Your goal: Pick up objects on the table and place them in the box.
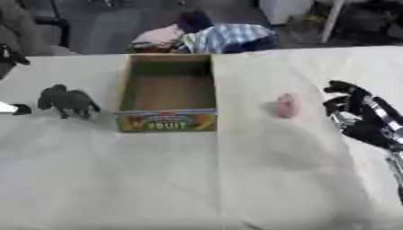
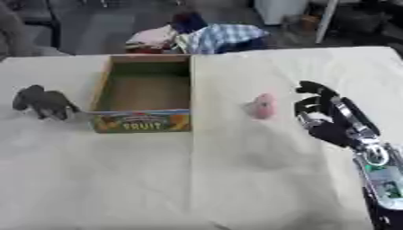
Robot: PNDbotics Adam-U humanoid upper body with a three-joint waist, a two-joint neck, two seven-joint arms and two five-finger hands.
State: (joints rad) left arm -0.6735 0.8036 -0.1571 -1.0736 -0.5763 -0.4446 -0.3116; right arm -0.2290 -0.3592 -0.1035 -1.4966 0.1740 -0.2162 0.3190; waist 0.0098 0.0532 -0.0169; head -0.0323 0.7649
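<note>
Table [image 1: 236, 179]: white cloth. Box [image 1: 167, 92]: open cardboard, far centre-left. Grey elephant [image 1: 67, 101]: standing just left of box. Pink object [image 2: 262, 106]: right of box. Right hand [image 2: 321, 117]: near pink object, apart from it, fingers loosely curled, holding nothing.

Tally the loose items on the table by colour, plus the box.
Grey toy animal: 1, left of the box
Pink object: 1, right of the box, beside the right hand
Cardboard fruit box: 1, nothing visible inside
Total: 3 things, 2 of them loose.
</note>
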